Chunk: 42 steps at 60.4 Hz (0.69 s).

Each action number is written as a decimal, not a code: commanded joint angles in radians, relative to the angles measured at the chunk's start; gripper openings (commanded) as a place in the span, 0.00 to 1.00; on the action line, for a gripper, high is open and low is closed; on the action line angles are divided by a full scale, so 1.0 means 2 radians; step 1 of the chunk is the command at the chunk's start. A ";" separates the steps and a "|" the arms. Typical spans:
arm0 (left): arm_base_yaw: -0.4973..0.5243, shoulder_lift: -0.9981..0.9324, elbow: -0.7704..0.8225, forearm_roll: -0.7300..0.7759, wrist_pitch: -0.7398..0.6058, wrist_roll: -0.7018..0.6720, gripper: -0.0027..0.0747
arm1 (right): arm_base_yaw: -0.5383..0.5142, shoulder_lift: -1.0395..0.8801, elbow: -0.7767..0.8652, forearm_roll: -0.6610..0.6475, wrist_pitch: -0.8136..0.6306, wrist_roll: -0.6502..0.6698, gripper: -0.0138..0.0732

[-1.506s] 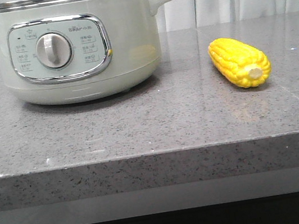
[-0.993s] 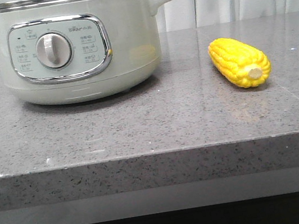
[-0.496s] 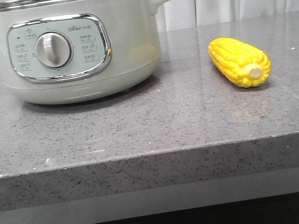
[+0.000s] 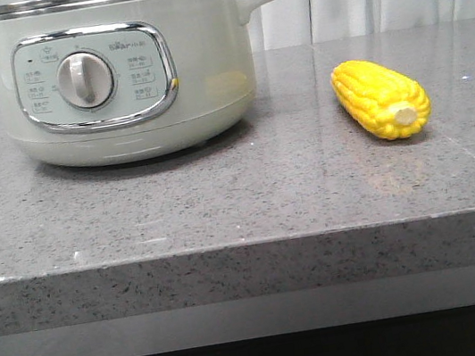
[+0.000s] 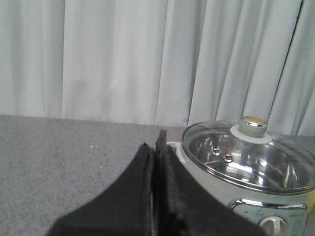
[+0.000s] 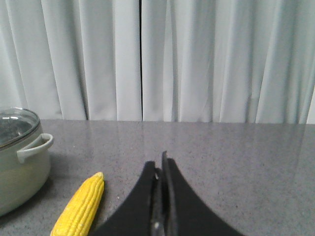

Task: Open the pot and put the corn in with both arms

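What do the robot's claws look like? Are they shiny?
Not shiny. The left gripper and right gripper each have two matte black fingers, wide at the base and curving to thin pointed tips. No cables or markings show, and the arms themselves are out of view.

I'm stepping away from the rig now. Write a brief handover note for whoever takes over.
Left gripper: shut, empty, short of the pot.
Right gripper: shut, empty, above the counter.
Pale grey-green round electric pot: on the grey stone counter, glass lid on.
Yellow corn cob: lying on the counter, right of the pot, apart from it.
Done: nothing.
Left: lift lid, put corn in.
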 commanded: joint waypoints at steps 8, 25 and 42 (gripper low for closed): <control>0.001 0.078 -0.049 -0.004 0.027 0.001 0.01 | -0.003 0.080 -0.046 -0.004 0.017 -0.001 0.08; 0.001 0.129 -0.047 -0.005 0.024 0.001 0.01 | -0.003 0.138 -0.044 -0.004 0.019 -0.001 0.08; 0.001 0.160 -0.047 -0.006 0.013 0.001 0.08 | -0.003 0.167 -0.044 -0.004 0.043 -0.001 0.13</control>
